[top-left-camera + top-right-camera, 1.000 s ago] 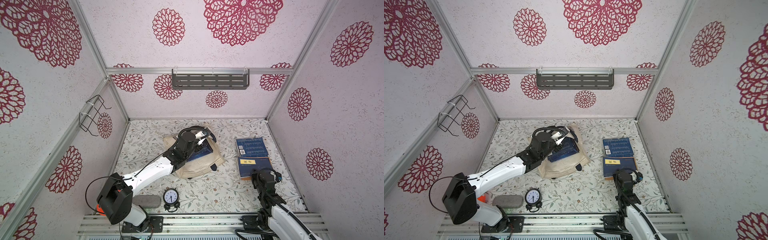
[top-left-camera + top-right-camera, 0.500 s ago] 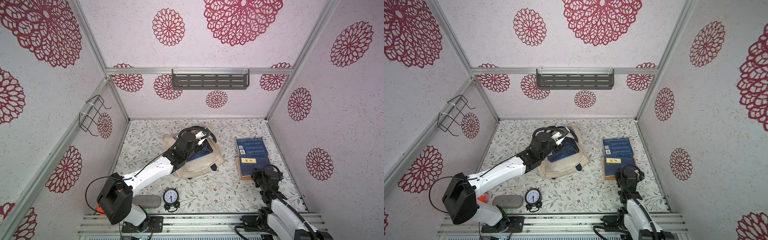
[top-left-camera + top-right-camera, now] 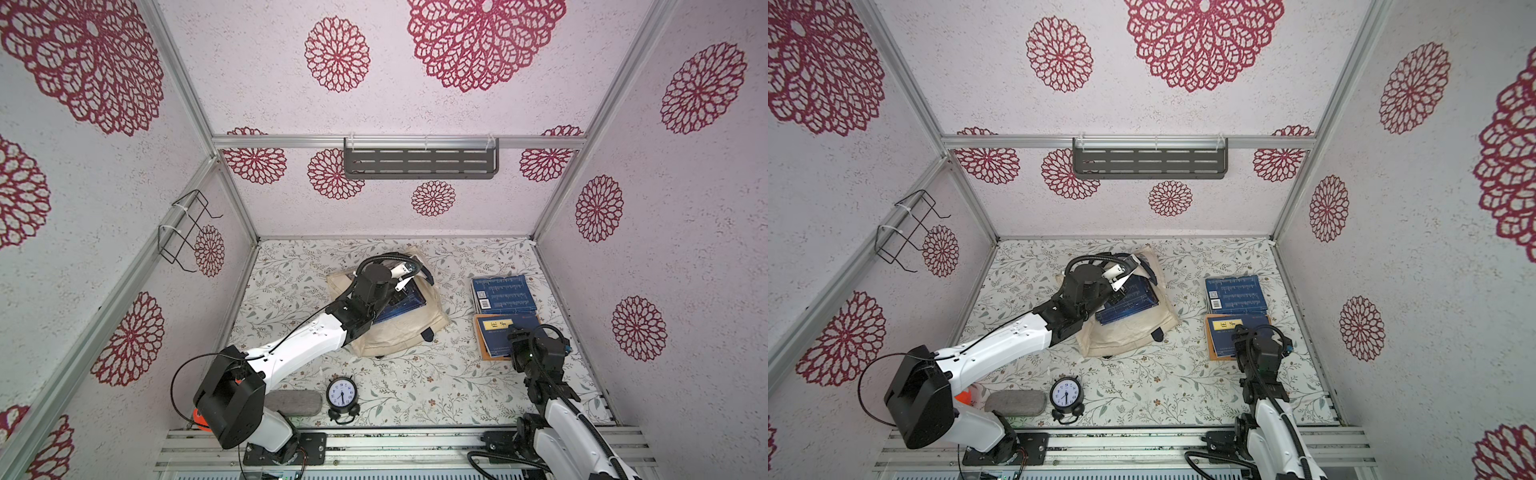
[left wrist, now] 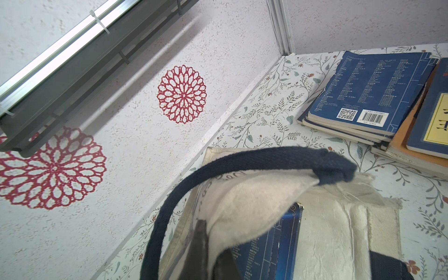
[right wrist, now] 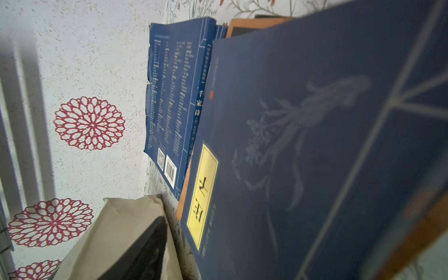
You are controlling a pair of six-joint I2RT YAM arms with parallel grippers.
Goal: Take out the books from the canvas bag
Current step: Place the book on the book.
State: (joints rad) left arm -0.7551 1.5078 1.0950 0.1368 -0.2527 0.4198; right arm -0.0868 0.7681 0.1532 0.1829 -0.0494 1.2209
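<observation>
Books (image 3: 402, 305), navy, at least 1 showing, lie in the open mouth of the canvas bag (image 3: 399, 336) at mid-table. Removed stack (image 3: 503, 294) sits well apart by the right wall: barcode-backed navy covers farther back, a yellow-label book (image 3: 496, 332) on an orange-tan book (image 3: 478, 345) nearer the robot. Left gripper (image 3: 409, 275): clamped on the bag's cream upper flap, lifting it, with the navy strap handle (image 4: 242, 160) arching above. Right gripper (image 3: 515, 334): over the near edge of the yellow-label book; its jaws stand wide and are still opening, letting go of the cover. Step judged in hand: setting that book down. Handling: raise your right arm straight up so the cover does not drag askew. Hold the left pinch high so the mouth gapes. Then enter low from the open side, take the next book by its free edge, and slide it out flat, clear of the strap.
</observation>
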